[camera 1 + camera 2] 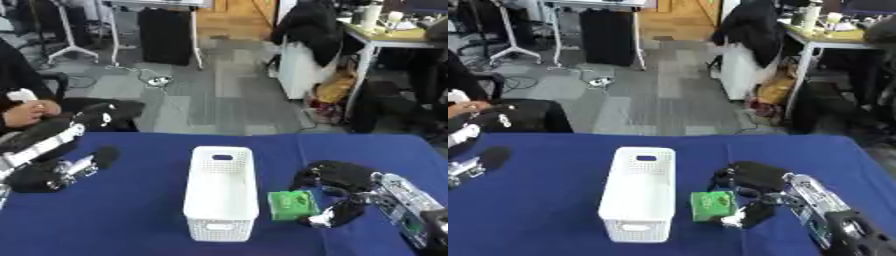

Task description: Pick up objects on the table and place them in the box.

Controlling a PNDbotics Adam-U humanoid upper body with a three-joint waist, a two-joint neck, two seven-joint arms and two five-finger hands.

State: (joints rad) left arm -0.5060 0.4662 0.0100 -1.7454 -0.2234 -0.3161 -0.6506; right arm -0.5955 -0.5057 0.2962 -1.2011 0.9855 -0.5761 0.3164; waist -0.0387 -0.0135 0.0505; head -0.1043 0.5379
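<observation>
- I see the green object [292, 205], a small boxy package, in the lower centre of the frame, just right of the white box [221, 192].
- My right hand [339, 194] sits just right of the green object, fingers curled around its right side; the lower fingertips [320, 220] reach under its corner.
- My left hand [52, 174] is at the left edge of the frame, well apart from the box; I cannot tell how far open it is.
- The box is a tall, narrow, perforated plastic basket with 1 handle slot at each end.
- The table [131, 220] is covered in smooth blue cloth.
- Behind it, upper frame: grey floor, desk [394, 37].
</observation>
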